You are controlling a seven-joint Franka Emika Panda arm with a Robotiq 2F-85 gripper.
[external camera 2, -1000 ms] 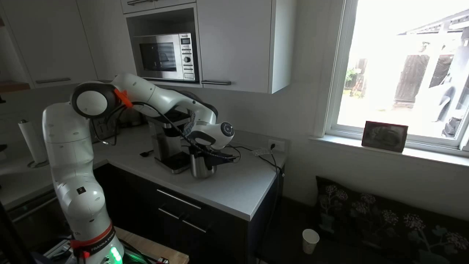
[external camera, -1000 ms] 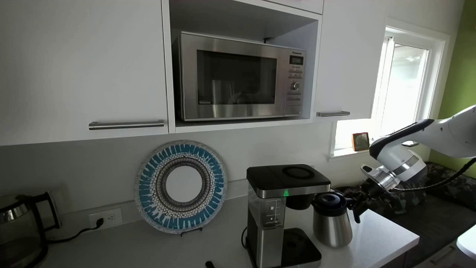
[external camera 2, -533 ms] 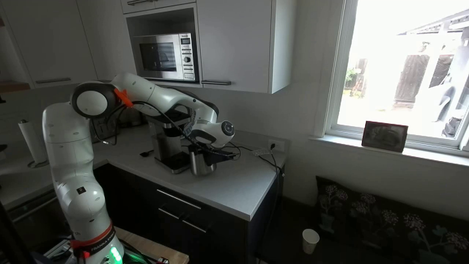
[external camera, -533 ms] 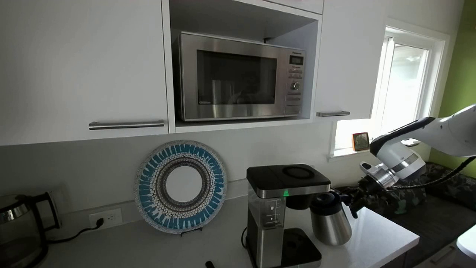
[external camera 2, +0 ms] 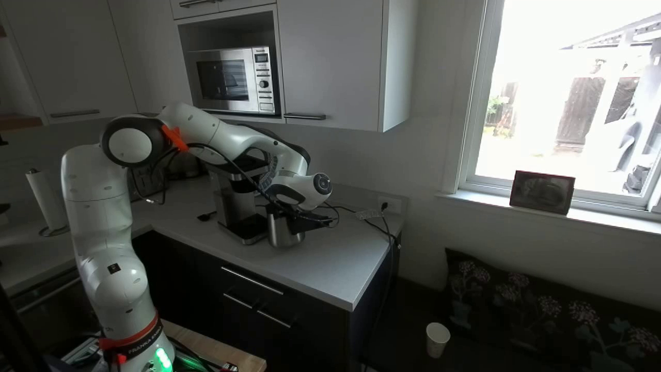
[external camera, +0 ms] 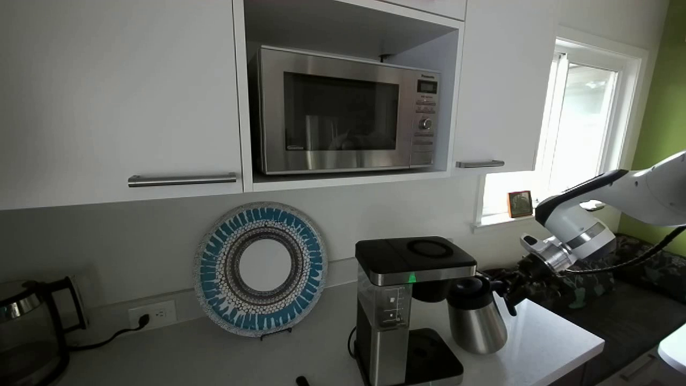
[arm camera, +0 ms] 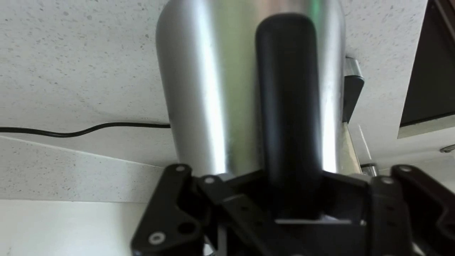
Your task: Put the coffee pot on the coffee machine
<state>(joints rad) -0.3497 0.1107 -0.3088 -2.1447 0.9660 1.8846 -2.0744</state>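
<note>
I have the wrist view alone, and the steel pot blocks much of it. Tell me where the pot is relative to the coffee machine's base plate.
Observer: In both exterior views, the coffee pot is beside the base plate, not on it.
Operator: Say whether it's covered; that part is hidden from me.
Observer: It is: an exterior view shows the black lid on top.
Operator: Now tell me whether it's upright.
Observer: Not quite: in an exterior view it tilts slightly, lid toward the coffee machine.
</note>
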